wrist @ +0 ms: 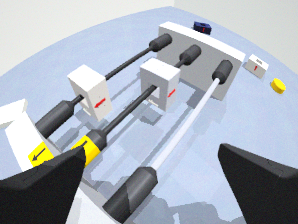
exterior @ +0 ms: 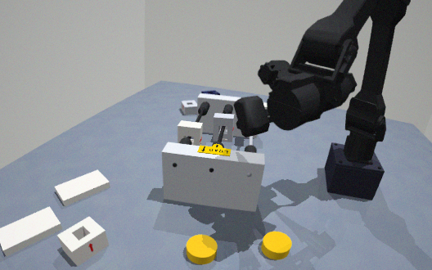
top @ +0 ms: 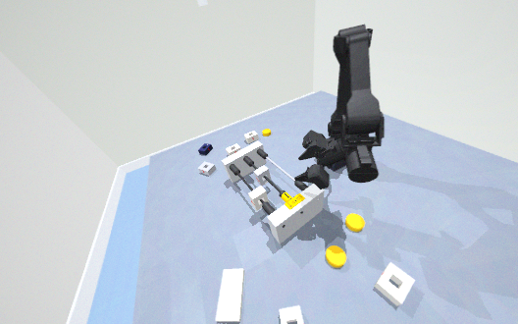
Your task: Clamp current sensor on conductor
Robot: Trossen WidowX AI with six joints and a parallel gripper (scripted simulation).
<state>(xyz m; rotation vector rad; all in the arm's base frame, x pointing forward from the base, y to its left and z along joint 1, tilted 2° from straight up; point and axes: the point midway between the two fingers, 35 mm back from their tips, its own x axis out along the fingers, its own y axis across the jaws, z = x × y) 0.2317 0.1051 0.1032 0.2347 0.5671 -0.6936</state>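
The LOAD conductor (top: 274, 186) (wrist: 130, 112) is the middle one, with the yellow LOAD marker (top: 295, 201) (exterior: 222, 151) (wrist: 40, 154) at its near end. A white sensor (top: 262, 174) (exterior: 223, 117) (wrist: 172, 81) sits around it; its red arrow points toward the marker end. Whether it is latched I cannot tell. Another white block (top: 258, 196) (exterior: 190, 128) (wrist: 86, 80) with a red arrow sits around the left dark conductor. My gripper (top: 298, 169) (wrist: 153, 153) is open and empty, its fingers tilted, beside the white conductor at the near end. In the exterior view its fingertips are mostly hidden.
The conductors run between a near block (top: 297, 218) (exterior: 213, 184) and a far block (wrist: 200, 65). The white conductor (wrist: 185, 130) is on the right. Two yellow discs (exterior: 201, 247) (exterior: 276, 244), white slabs (exterior: 83, 186) (exterior: 29, 229) and a holed white block (exterior: 95, 241) lie nearer. A dark blue block (top: 205, 148) (wrist: 202, 27) lies behind.
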